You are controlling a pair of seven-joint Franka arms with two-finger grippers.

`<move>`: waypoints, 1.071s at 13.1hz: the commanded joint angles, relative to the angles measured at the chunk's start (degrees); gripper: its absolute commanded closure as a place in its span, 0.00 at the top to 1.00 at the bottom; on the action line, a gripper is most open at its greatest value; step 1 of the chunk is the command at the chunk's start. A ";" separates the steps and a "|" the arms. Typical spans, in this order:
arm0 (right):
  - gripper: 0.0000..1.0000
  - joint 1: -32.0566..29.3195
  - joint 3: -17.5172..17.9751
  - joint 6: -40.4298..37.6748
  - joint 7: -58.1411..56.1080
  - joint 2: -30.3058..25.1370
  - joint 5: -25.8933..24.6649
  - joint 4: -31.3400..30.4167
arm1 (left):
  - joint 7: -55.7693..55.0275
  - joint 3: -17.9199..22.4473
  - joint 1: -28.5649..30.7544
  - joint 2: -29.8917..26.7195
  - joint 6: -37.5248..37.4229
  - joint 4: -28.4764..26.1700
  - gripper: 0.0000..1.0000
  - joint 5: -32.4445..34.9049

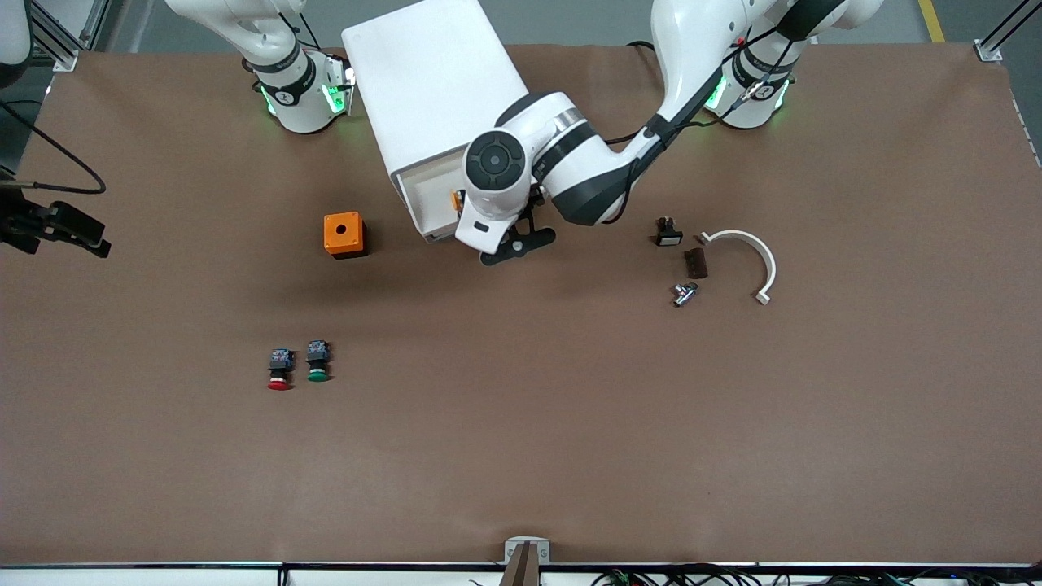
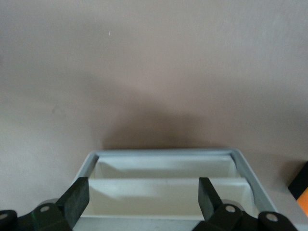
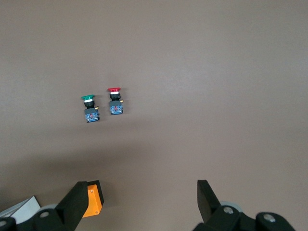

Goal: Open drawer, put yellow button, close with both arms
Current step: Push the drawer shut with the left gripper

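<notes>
The white cabinet (image 1: 431,73) stands near the robots' bases with its top drawer (image 1: 425,199) pulled out toward the front camera. My left arm (image 1: 492,183) reaches over the drawer and hides its own gripper in the front view. In the left wrist view the left gripper (image 2: 144,192) is open and empty just above the drawer's white compartments (image 2: 163,153). A small yellow-orange bit (image 1: 458,199) shows in the drawer beside the wrist; it looks like the yellow button, mostly hidden. My right gripper (image 3: 142,192) is open and empty, high over the table.
An orange box (image 1: 344,234) with a hole sits beside the drawer toward the right arm's end, also in the right wrist view (image 3: 91,199). A red-capped button (image 1: 280,370) and a green-capped button (image 1: 317,362) lie nearer the front camera. Small parts and a white curved piece (image 1: 753,252) lie toward the left arm's end.
</notes>
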 commanded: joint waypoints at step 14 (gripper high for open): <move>1.00 -1.18 3.52 -2.74 3.81 -1.16 -0.63 2.66 | -4.72 -2.19 2.64 -3.39 -0.25 -3.33 1.00 2.62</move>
